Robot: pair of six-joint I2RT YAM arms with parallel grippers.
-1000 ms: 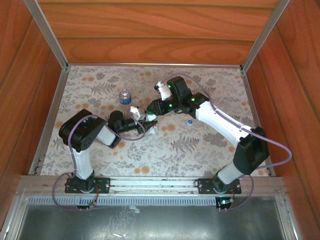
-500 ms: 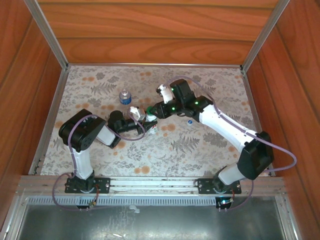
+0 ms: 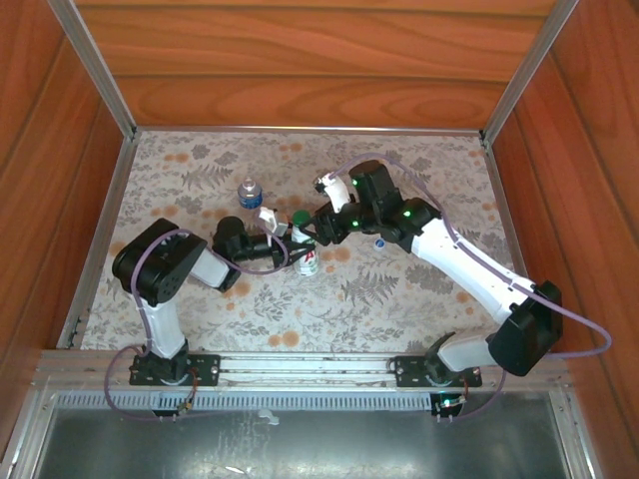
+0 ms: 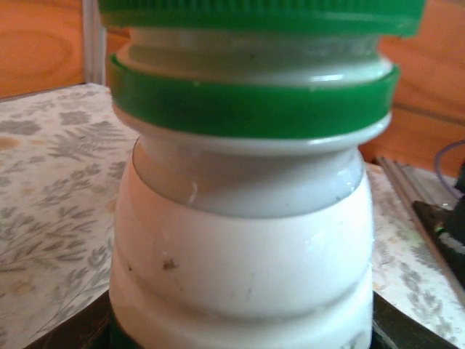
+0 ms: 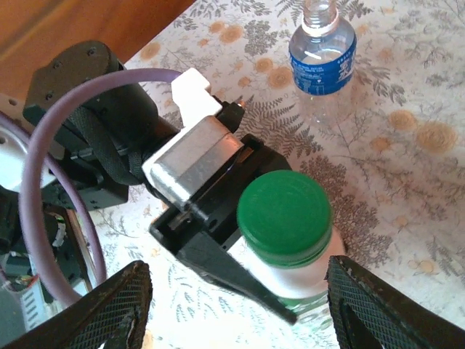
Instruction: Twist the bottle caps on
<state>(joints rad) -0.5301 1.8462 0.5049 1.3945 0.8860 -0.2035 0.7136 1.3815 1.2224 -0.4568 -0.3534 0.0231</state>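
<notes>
Opens right gripper [image 5: 238, 269], jaws now apart around green cap [image 5: 283, 211]; leaves cap sitting on white bottle [image 4: 240, 269]; keeps left gripper [image 3: 285, 242] clamped on bottle; probably regrips for another turn

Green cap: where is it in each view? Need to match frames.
Top external: green cap near centre, slightly left.
Left wrist: green cap along the top edge, close up.
Right wrist: green cap lower centre, seen from above.
Shared landmark: the white bottle under it.
</notes>
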